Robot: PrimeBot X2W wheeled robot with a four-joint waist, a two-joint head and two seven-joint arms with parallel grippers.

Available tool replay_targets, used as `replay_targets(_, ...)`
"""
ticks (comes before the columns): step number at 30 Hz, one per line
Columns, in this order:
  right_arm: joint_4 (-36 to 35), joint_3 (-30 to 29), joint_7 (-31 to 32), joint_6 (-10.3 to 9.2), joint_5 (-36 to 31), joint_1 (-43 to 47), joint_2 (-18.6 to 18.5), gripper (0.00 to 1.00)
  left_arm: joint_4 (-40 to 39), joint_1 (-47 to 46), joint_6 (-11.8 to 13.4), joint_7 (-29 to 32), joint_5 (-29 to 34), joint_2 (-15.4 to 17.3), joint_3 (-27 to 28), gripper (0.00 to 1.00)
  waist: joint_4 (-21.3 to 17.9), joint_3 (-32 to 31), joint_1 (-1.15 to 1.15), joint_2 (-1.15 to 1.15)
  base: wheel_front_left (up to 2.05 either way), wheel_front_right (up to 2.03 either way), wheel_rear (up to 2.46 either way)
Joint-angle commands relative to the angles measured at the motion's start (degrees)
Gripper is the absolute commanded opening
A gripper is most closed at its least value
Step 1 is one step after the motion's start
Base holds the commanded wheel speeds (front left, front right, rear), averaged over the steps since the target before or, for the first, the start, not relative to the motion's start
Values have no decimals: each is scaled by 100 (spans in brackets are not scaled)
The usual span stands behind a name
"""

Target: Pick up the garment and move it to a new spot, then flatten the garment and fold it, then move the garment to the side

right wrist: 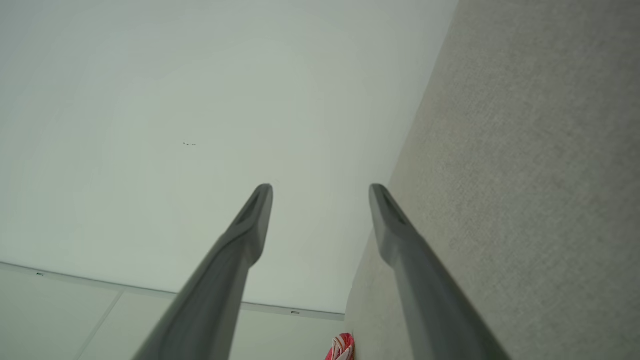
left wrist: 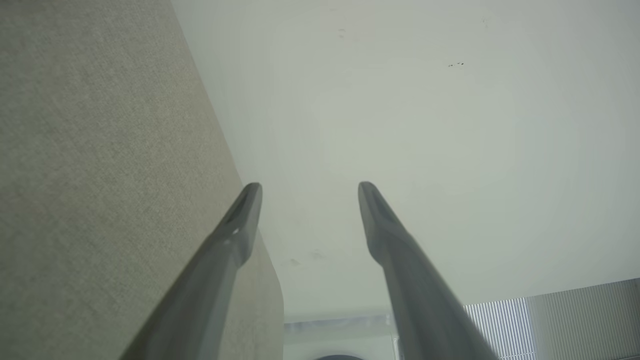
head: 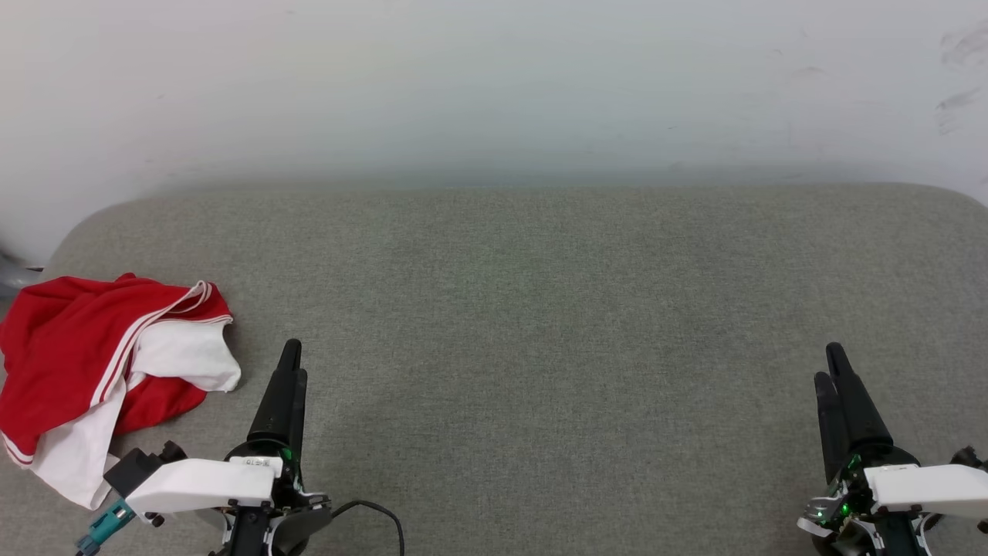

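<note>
Grey fabric surface [head: 540, 324] against a pale wall [head: 494, 77]: the garment [head: 85, 363] lies crumpled at its left edge, just beside the left fingers [head: 279, 401], spread and empty. The right fingers [head: 853, 401], also spread, are well apart. Pinching only 1 loose layer could drag it off the edge.

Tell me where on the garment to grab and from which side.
Probably the white panel at the garment's right edge: it sticks out as a loose fold towards the left gripper, which is open close beside it. Come in from that side, low over the cushion.
</note>
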Motion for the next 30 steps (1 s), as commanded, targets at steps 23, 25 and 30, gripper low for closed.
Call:
replay_targets(23,-616,159,-449,1,-3652,66,-7,100,-544,49,-14,-528,3146,149,-210,100,32,-3,0,0,0,0,0)
replay_targets(25,-663,160,-437,1,-3918,75,-7,100,-545,65,-15,-566,3449,161,-220,100,31,-2,0,0,0,0,0)
replay_targets(30,-798,206,-399,1,-4582,97,-6,100,-548,85,-16,-656,4155,176,-223,100,38,-1,0,0,0,0,0)
